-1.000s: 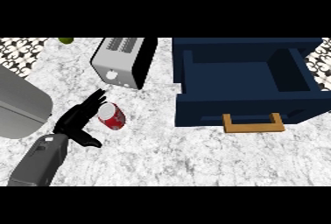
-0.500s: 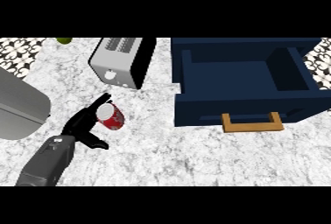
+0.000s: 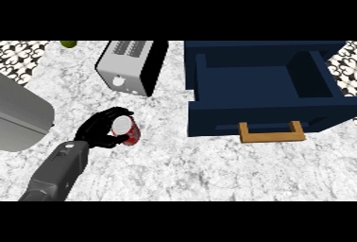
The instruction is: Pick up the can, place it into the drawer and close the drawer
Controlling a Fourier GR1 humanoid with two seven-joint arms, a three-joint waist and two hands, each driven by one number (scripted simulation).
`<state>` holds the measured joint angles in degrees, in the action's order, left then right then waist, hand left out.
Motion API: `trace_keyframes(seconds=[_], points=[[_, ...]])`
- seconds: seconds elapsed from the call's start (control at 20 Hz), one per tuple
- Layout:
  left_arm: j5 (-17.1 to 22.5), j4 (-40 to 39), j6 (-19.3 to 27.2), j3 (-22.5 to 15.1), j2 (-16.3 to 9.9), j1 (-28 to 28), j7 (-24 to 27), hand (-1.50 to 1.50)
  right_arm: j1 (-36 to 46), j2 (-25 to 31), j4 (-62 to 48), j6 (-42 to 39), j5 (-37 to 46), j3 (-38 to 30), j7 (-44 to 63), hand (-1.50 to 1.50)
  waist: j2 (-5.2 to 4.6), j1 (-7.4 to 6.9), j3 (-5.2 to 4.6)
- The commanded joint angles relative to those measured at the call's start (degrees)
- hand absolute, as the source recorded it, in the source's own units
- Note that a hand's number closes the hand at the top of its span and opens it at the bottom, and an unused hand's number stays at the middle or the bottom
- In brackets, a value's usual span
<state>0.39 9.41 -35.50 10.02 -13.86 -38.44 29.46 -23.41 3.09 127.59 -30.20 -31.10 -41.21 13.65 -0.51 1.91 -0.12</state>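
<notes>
Red and silver, your can (image 3: 126,131) stood on the tabletop (image 3: 209,170), at nine o'clock from the open drawer (image 3: 261,90). Your left hand (image 3: 103,130) had curled round its sidewall; it looked light, rigid, slick, so hold mid-body.

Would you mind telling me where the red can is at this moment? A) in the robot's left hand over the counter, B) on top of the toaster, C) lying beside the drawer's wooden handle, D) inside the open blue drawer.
A: the left hand is curled round the can over the marble counter, left of the open drawer.
</notes>
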Motion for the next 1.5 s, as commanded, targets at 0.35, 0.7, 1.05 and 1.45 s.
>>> trace_keyframes(seconds=[0.35,0.7,1.05,1.45], points=[[1.56,2.96,-9.78,0.30,2.89,-4.17,-1.52,1.50,-0.61,-2.68,1.57,-0.09,0.98,0.43,0.39,-1.50,0.22,-0.40,0.04],[9.75,7.49,13.65,9.65,6.07,1.03,2.65,1.50,-2.65,-3.08,1.70,0.63,1.35,-0.13,-1.24,-1.50,1.01,-3.11,0.20],[12.23,19.91,24.37,9.29,11.72,2.33,-1.12,1.50,-5.32,-3.08,3.00,1.63,0.76,0.06,-2.61,-1.50,1.28,-2.84,0.26],[13.52,43.96,32.48,2.33,13.78,4.58,-16.40,1.50,-4.75,-3.06,1.90,2.36,1.82,1.84,-2.51,-1.50,1.38,-3.29,0.26]])
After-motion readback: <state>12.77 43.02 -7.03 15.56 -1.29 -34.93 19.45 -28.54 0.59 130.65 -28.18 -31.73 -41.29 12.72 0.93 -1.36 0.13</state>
